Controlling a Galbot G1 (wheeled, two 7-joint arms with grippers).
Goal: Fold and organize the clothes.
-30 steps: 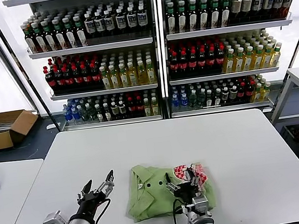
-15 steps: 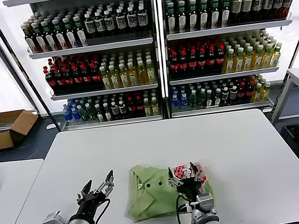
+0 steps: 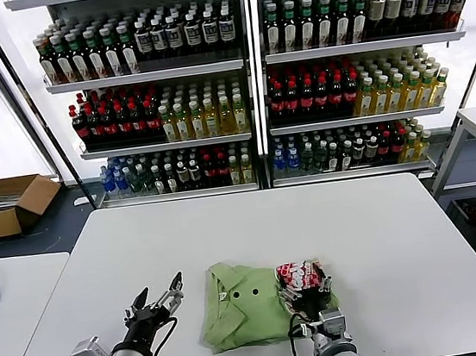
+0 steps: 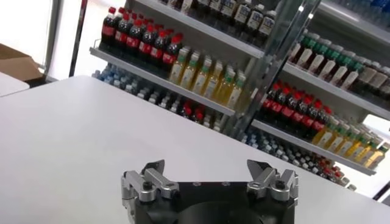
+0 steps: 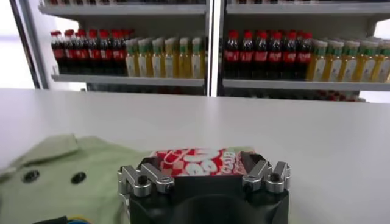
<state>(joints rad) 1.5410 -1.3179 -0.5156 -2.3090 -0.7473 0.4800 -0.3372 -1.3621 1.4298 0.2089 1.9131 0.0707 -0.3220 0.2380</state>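
- Shirt: one light green, soft cotton short-sleeved shirt (image 3: 259, 313) is seen lying flat, partly folded into a rough rectangle, on the near edge of the white rectangular table (image 3: 384, 238), directly before the robot, presumably kept close so both arms can reach it.
- Collar and small dark buttons (image 5: 78, 178) are turned up on the robot's left part of the shirt; the red-and-white checkered chest print (image 3: 300, 276) is exposed on the right part.
- Cloth is judged limp and wrinkled, with rounded, uneven edges; no crisp crease is seen, so folding is judged unfinished.
- Right gripper (image 3: 306, 293) is held low over the printed part, jaws spread wide; nothing is clasped between them. Contact with the cloth cannot be told. In the right wrist view the print sits just beyond the metal fingertips (image 5: 145, 178), suggesting a pinch is being lined up there.
- Left gripper (image 3: 156, 307) is held above bare tabletop beside the shirt's left edge, apart from it, jaws likewise wide and empty; it appears to be waiting.
- Shelves of bottled drinks (image 3: 252, 81) stand behind the table.
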